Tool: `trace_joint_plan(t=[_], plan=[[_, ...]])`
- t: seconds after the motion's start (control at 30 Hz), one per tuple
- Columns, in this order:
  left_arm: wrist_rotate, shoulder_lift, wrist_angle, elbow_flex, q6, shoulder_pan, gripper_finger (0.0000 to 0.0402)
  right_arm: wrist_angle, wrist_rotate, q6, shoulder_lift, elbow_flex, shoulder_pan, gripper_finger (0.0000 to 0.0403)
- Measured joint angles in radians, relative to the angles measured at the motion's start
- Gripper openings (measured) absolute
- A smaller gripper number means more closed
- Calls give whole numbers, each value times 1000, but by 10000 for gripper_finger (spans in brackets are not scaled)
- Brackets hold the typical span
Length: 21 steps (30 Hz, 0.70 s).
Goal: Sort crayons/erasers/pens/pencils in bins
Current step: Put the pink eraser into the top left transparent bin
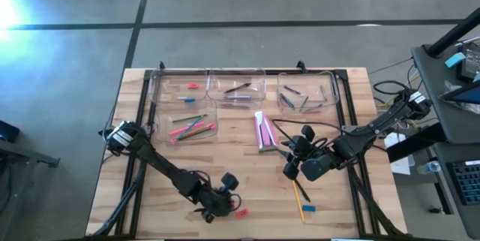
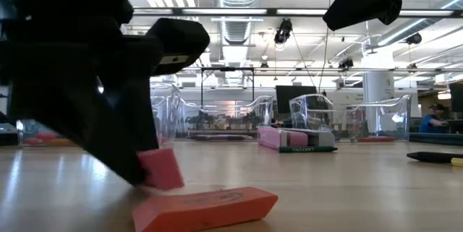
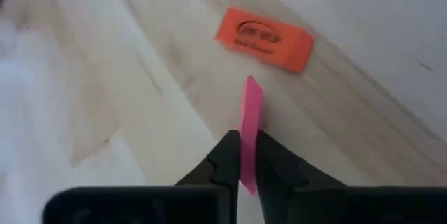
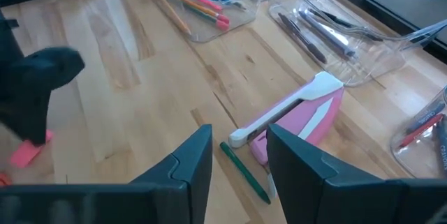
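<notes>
At about seven o'clock on the wooden table point(image 1: 247, 173), the left gripper point(image 1: 229, 209) stood low at the near edge with its jaws pinched shut on a pink eraser point(image 3: 249, 123), gripped edge-on so that the thin block stuck out past the fingertips point(image 3: 227, 155). The low view showed that eraser point(image 2: 162, 168) at the tip of the dark fingers, just above the wood. A second eraser, orange-red with a printed oval point(image 3: 264, 38), lay flat on the table just beyond the held one; from table height it point(image 2: 206, 207) sat right beneath and in front of the gripper, and from above it point(image 1: 241, 213) showed just to the gripper's three o'clock. Across the far side, from ten to two o'clock, stood the clear bins point(image 1: 237, 87), with coloured sticks in the nearest left one point(image 1: 187, 127). Near the table's centre lay a pink stapler point(image 1: 265, 130), with a green stick point(image 4: 246, 172) beside it. At about four o'clock the right gripper point(image 1: 292, 167) hovered above the wood with its fingers point(image 4: 190, 161) parted and nothing between them. Below it a yellow pencil point(image 1: 299, 200) and a small blue piece point(image 1: 309, 209) lay near the front edge.
</notes>
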Motion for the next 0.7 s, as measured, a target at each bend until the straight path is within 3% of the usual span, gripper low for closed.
trace_joint_plan(t=[0.1, 0.23, 0.3, 0.4, 0.53, 0.7], plan=[[-80, -78, -224, 57, -25, -9, 11, 0, 0, 0, 0, 0, 0, 125], [-373, -290, -564, 125, -88, -22, 7, 2, 0, 0, 0, 0, 0, 123], [-461, -409, -701, 109, -147, 19, 6, 4, 0, 0, 0, 0, 0, 123], [-502, -610, -842, 49, -224, 163, 5, 15, 0, 0, 0, 0, 0, 123], [-444, -849, -853, -60, -280, 501, 4, 23, 0, -2, 0, 0, 0, 123], [-152, -975, -782, -155, -288, 974, 4, 23, 6, -23, 0, 0, 0, 123]])
